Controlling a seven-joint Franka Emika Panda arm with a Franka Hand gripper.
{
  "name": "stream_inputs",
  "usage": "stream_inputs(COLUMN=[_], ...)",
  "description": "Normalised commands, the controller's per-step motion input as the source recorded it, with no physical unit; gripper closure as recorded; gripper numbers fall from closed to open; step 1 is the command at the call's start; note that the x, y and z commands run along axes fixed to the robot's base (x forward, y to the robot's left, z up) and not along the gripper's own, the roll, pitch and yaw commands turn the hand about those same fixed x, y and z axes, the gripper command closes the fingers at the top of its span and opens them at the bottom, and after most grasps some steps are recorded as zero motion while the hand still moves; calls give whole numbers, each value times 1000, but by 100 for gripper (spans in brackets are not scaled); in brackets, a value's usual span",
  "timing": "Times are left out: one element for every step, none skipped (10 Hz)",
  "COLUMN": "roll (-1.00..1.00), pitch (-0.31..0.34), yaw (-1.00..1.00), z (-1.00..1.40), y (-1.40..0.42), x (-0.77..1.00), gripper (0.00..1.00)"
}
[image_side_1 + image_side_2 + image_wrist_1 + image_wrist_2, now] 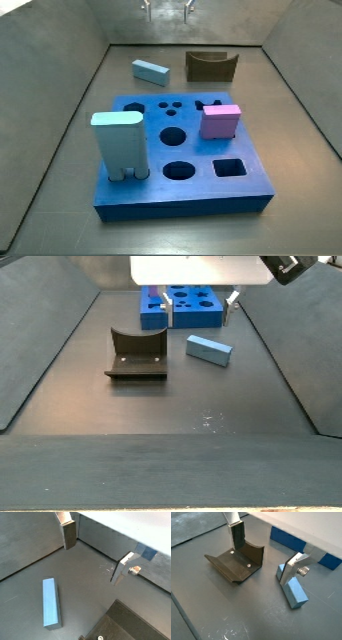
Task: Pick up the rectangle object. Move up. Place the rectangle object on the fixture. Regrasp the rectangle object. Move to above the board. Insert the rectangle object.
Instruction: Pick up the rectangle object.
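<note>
Pale blue rectangle object [51, 603] looks rigid, light, smooth: grip its long flat sides. Your gripper [95, 553] hangs wide open, empty.

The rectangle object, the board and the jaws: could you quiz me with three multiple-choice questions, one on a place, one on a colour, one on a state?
1. Where does the rectangle object lie?
A. On the floor beside the fixture
B. In a hole of the board
C. Between the jaws

2. What colour is the cube standing on the board?
A. Green
B. Pink
C. Yellow

3. How does the gripper stand?
A. Shut on the rectangle object
B. Shut on the cube
C. Open, holding nothing

Answers:
1 A: in both side views the slab rests flat on the floor next to the dark holder.
2 B: a side view shows a pink cube near the tall pale blue block.
3 C: both wrist views show the fingers wide apart above the floor, with nothing between them.
</note>
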Motion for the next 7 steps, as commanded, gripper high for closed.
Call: stream_inputs(roll=[0,0,0,-29,0,0,0], pitch=[0,0,0,-11,0,29,-6], yaw=[94,137,94,94,0,-23,40], z=[0,0,-3,-17,0,0,-194], y=[-194,-217,-186,-166,0,0,-540], x=[-3,-14,-11,-11,-66,-69,-437], gripper=[0,0,0,0,0,0,0])
